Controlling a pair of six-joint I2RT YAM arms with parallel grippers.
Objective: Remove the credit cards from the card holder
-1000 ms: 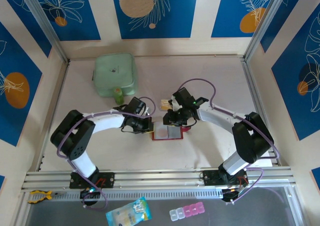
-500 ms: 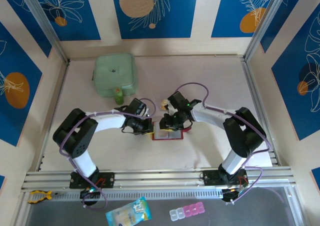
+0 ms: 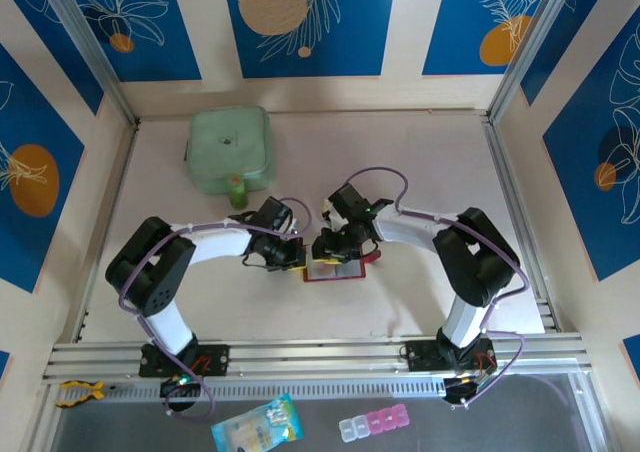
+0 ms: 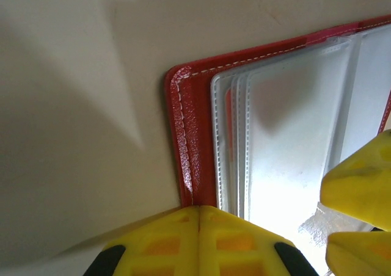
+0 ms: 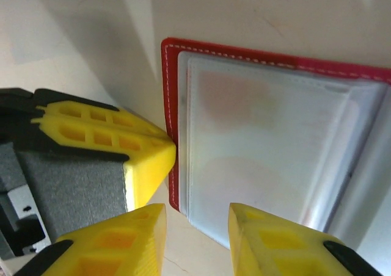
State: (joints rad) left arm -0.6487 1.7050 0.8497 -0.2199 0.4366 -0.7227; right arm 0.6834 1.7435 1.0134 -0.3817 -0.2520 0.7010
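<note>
Presently: Both Grippers at the Open Card Holder

1. Position of the card holder. The card holder [image 3: 338,268] lay open and flat on the table [image 3: 430,172], near its middle, between my two arms. Its dark red cover faced down and its pale grey clear sleeves [image 4: 287,141] faced up.

2. Left gripper. My left gripper [image 4: 198,221] was pressed together, the two yellow fingers meeting along one seam with no gap. In the left wrist view the tips sat at the edge of the red cover, beside the stitched corner. I could not tell whether they bore down on the cover or merely touched it. From above, this gripper [image 3: 297,255] stood at the left edge of the card holder.

3. Right gripper. My right gripper [image 5: 195,227] was spread, with a clear gap between its fingers [image 5: 278,242]. The gap lay over the near edge of the sleeves, and nothing was pinched between the fingers. From above, it [image 3: 322,249] stood over the card holder's left part, just beside the left gripper, whose yellow finger [image 5: 116,141] appeared close to the red cover in the right wrist view.

4. Credit cards. A faint pinkish patch showed through the top sleeve [image 5: 232,99]. I could not tell whether it was one of the credit cards.

5. Other items. A mint-green pouch [image 3: 230,150] lay at the far left of the table, well apart from the card holder.
</note>
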